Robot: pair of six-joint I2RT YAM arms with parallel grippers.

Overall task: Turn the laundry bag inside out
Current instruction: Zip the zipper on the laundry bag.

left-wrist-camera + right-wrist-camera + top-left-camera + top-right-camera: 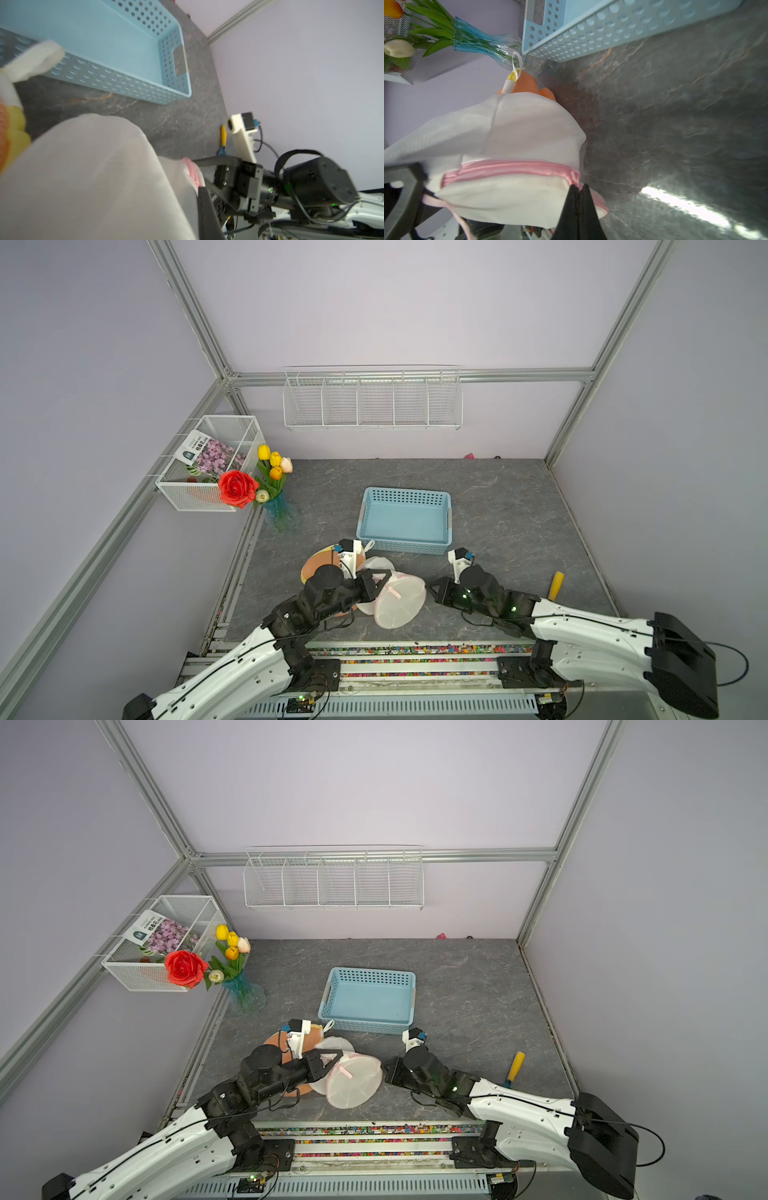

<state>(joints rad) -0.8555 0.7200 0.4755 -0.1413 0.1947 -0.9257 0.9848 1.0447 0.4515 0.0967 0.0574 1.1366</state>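
Note:
The laundry bag (401,605) (353,1085) is a round white mesh pouch with a pink zipper band, held up off the table near its front between my two grippers. My left gripper (384,577) (334,1057) is at its left rim; in the left wrist view one black finger (204,207) presses on the white mesh (93,176) next to the pink trim, the other finger hidden by fabric. My right gripper (430,585) (386,1070) is at the bag's right rim. In the right wrist view it (578,187) is shut on the pink zipper edge (512,168).
An orange mesh piece (318,566) with a white loop lies under my left wrist. A blue plastic basket (405,495) stands just behind the bag. A glass vase of tulips (282,514) is at the left, and a yellow-handled tool (555,585) at the right.

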